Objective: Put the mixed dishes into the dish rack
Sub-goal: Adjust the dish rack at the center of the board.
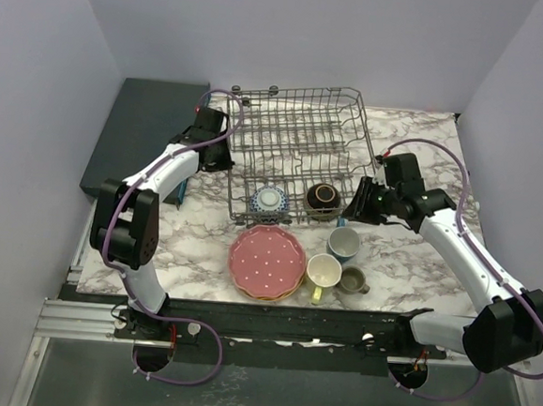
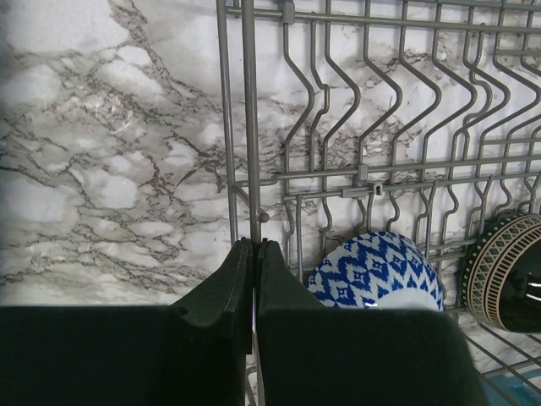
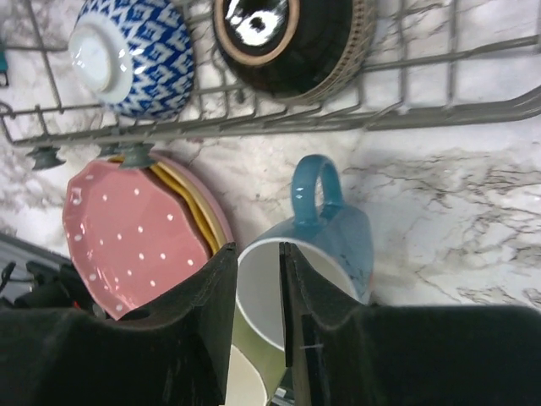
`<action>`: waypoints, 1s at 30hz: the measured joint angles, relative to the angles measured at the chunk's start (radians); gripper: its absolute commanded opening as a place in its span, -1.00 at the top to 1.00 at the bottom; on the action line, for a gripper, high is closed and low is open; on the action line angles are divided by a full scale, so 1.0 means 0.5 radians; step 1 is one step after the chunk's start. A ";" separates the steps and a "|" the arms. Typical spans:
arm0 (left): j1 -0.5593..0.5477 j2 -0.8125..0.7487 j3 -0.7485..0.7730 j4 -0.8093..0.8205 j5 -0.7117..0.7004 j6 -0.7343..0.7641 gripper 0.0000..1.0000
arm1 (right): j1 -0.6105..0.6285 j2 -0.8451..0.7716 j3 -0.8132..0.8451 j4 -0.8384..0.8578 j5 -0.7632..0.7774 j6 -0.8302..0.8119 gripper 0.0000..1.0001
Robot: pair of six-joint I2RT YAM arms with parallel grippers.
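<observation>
While most of the dishes wait outside it, the dish rack (image 1: 296,134) stands at the back of the table (image 1: 407,270). A blue bowl (image 1: 270,200) and a brown bowl (image 1: 324,198) already sit inside its front edge. Just in front of the rack lies a stack of plates (image 1: 267,262), pink on top. Right of them stand a blue mug (image 1: 345,243), a yellow mug (image 1: 323,274) and a grey mug (image 1: 352,282). The left tool (image 1: 214,151) is at the rack's left wall. The right tool (image 1: 361,205) hangs off the rack's front right corner, above the blue mug.

From the left wrist, the fingers are pressed together. A wire of the rack's side wall runs into the seam between them, so the tool looks clamped on the rack, probably to steady it. The blue bowl sits just inside that wall, and the brown one lies beyond it.

From the right wrist, the jaws stand a narrow gap apart, with the blue mug's rim and white inside showing between them. I cannot tell whether a finger touches the rim, and nothing looks lifted. The mug stands just outside the rack's front rail, handle towards the rack.

The mug is likely glazed ceramic: stiff, weighty for its size, slick, and apt to chip against wire. The best hold is probably the rim wall away from the handle, one finger inside and one outside.
</observation>
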 measured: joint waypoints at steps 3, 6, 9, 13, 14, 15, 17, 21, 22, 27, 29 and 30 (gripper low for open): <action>0.000 -0.069 -0.084 0.009 -0.001 -0.050 1.00 | 0.056 0.000 0.003 -0.024 -0.081 -0.043 0.37; 0.000 -0.147 -0.174 0.014 -0.001 -0.109 1.00 | 0.143 0.001 0.019 -0.048 -0.112 -0.060 0.37; 0.000 -0.239 -0.276 0.014 0.001 -0.173 1.00 | 0.226 0.003 0.041 -0.062 -0.112 -0.061 0.37; 0.000 -0.359 -0.401 0.013 0.000 -0.264 1.00 | 0.307 0.027 0.089 -0.067 -0.086 -0.044 0.37; 0.000 -0.388 -0.430 0.009 0.000 -0.288 1.00 | 0.317 0.034 0.098 -0.067 -0.076 -0.032 0.38; 0.000 -0.418 -0.456 0.005 0.000 -0.311 1.00 | 0.324 0.043 0.105 -0.068 -0.061 -0.023 0.38; 0.000 -0.479 -0.509 -0.001 0.000 -0.353 1.00 | 0.328 0.067 0.119 -0.068 -0.021 0.000 0.34; 0.000 -0.587 -0.625 0.039 0.000 -0.443 1.00 | 0.329 0.140 0.162 -0.072 0.097 0.063 0.20; 0.000 -0.606 -0.652 0.060 -0.001 -0.463 1.00 | 0.329 0.162 0.176 -0.072 0.134 0.076 0.18; 0.001 -0.641 -0.710 0.125 0.000 -0.515 1.00 | 0.330 0.240 0.216 -0.057 0.345 0.188 0.03; 0.002 -0.641 -0.710 0.128 0.002 -0.520 1.00 | 0.332 0.289 0.236 -0.054 0.430 0.240 0.02; 0.002 -0.641 -0.711 0.129 0.002 -0.521 1.00 | 0.332 0.320 0.251 -0.054 0.464 0.258 0.01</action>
